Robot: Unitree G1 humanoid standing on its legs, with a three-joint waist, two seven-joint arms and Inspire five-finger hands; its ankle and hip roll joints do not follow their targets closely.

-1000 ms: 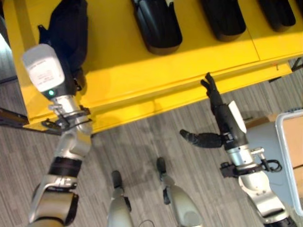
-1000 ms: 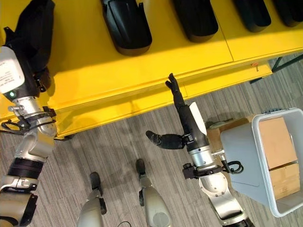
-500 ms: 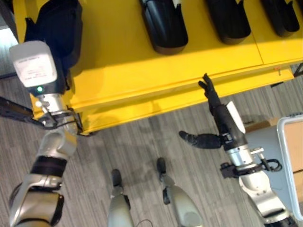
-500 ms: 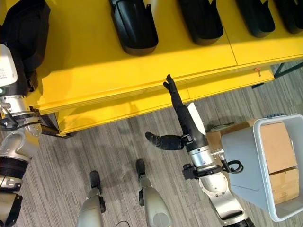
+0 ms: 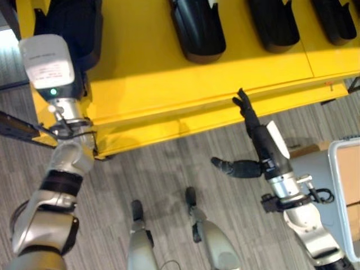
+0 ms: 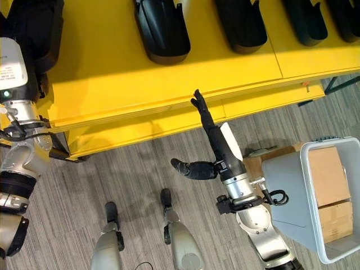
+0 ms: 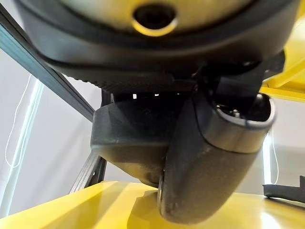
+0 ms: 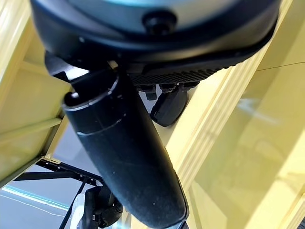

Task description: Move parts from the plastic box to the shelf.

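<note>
A yellow shelf runs across the far side, with several black moulded parts lying in a row on it. My left hand is at the shelf's left end. Its thumb is curled against a black part, which it holds just over the yellow surface. My right hand hangs open below the shelf. The fingers are straight and reach up to the front edge, and the thumb sticks out sideways. The grey plastic box stands on the floor at the right.
Brown cardboard pieces lie inside the plastic box. A dark metal frame bar slants past the shelf's left corner. Grey striped carpet lies between the shelf and the box.
The left arm has edged a little farther over the shelf's left end with the black part. The view has shifted slightly. The right hand keeps its pose.
</note>
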